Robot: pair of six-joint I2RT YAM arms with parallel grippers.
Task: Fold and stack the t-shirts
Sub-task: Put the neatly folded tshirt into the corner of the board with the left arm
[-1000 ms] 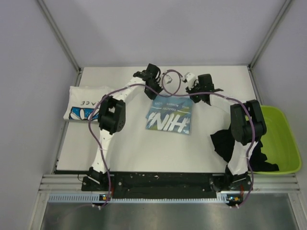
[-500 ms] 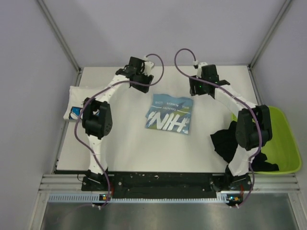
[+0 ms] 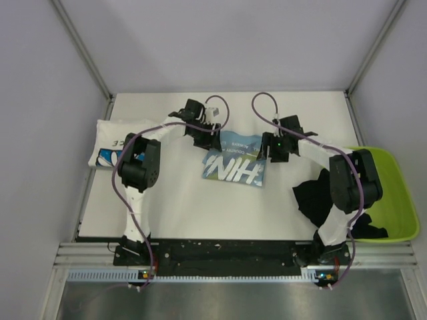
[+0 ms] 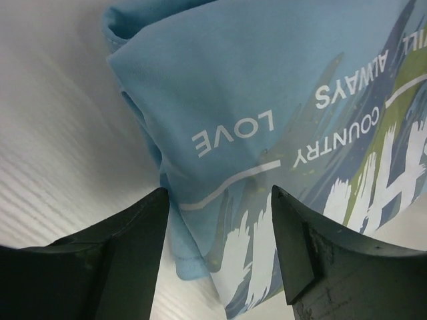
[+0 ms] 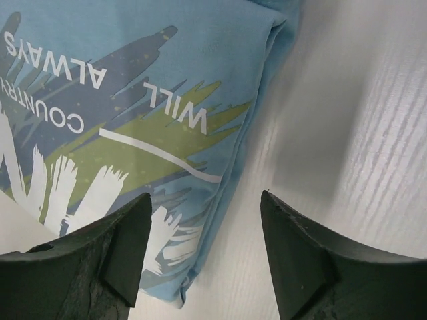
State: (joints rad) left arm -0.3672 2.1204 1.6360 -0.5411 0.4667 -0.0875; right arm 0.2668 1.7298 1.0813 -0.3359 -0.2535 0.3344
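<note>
We see a white worktop (image 3: 200, 213) enclosed by plain pale walls (image 3: 227, 40), aluminium posts (image 3: 81, 50) at the back corners, a metal rail (image 3: 87, 257) along its near edge.

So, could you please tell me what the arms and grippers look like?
The left arm and right arm have white links and bulky black joints, each trailed by a looping purple cable. Left gripper and right gripper have matt black, wedge-shaped fingers.

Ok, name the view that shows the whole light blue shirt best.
Top external: the folded light blue shirt shows there nearly whole, big print included. Left wrist shows only one side edge with the small print; right wrist shows only the opposite edge.
</note>
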